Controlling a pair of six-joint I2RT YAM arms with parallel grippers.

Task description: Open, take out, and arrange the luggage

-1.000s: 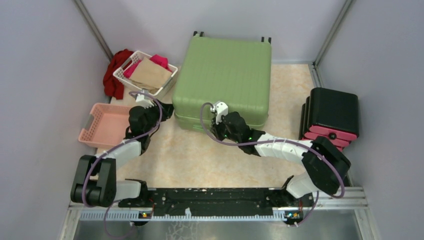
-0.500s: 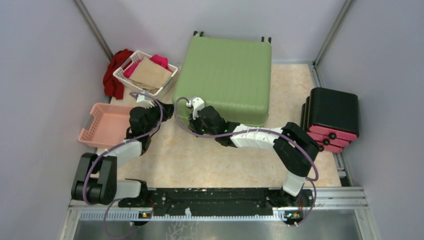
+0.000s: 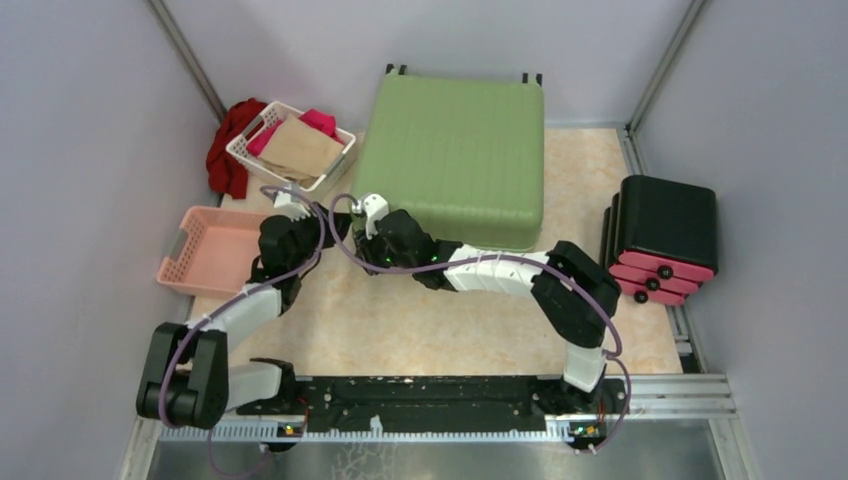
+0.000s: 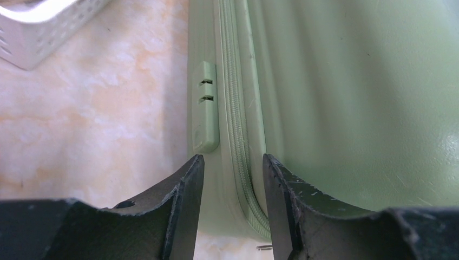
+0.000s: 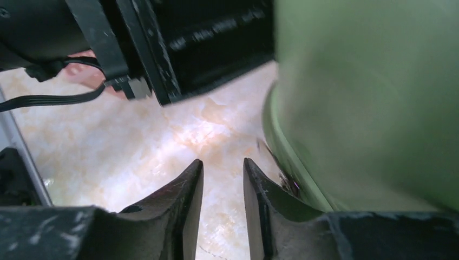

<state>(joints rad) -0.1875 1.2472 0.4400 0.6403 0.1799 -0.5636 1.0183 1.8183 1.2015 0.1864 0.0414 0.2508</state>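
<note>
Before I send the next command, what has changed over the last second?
The right gripper swept left along the near edge of the sage-green ribbed hard-shell suitcase to its near-left corner and parted its jaws; nothing sits between them. The left gripper, white plastic basket, pink plastic basket and black-and-pink stacked cases stayed put.

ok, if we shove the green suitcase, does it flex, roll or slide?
Likely stiff: the suitcase has a ribbed hard shell. It would probably slide rather than roll, since it lies flat with the wheels sticking out at its far end. Probably heavy too: it's the biggest thing in view.
</note>
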